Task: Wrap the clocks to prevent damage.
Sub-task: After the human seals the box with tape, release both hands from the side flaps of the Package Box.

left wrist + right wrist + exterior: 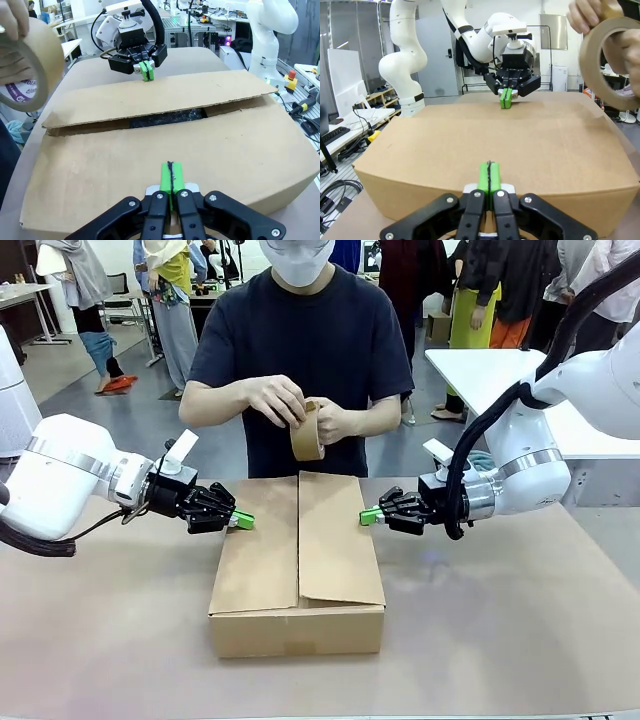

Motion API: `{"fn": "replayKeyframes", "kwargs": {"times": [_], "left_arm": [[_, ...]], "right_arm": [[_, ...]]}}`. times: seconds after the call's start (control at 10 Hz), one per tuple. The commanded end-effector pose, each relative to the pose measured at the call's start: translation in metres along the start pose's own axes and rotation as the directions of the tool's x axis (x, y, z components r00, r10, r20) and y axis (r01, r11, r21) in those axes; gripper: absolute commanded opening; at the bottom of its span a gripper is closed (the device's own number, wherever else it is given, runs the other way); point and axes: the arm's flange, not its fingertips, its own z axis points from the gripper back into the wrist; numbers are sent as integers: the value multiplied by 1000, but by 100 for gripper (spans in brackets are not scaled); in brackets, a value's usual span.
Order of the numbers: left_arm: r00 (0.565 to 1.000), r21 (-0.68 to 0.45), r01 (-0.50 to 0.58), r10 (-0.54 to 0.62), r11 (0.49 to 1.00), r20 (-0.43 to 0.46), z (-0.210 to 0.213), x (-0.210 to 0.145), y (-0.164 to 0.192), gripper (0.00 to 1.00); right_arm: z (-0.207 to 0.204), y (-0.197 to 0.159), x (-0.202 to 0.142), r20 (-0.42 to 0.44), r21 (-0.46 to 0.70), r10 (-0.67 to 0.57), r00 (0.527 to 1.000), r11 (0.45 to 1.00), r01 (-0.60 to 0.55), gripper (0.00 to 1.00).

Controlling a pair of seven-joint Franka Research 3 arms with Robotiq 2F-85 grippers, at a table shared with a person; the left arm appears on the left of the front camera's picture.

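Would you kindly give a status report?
Left gripper, right gripper: jaws shut, one at each flap edge. Cardboard box flaps down, untaped. Person's hands hold tape roll beyond it.

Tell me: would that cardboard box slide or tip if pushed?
The cardboard box would probably slide, not tip: it sits low and wide. Its flaps look thin, with a gap between them, so they'd likely bend if pressed.

The room is bright, with even light coming from above. The cardboard box (297, 560) lays only a soft, faint shadow on the worktop (500, 640). The 2 wrist pictures bend at their edges, so the box bulges. The tape roll (44, 62), very close, looks a bit blurry.
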Motion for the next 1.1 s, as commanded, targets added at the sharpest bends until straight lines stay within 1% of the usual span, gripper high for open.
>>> {"fn": "replayKeyframes", "kwargs": {"times": [0.0,1.0], "left_arm": [[1000,1,-5,5,1000,-2,-1,-2,-1,0],[1000,1,-5,5,1000,-2,-1,-2,-1,0]], "right_arm": [[-1,1,-4,-3,-12,-10,1000,1000,10,1],[-1,1,-4,-3,-12,-10,1000,1000,10,1]]}}
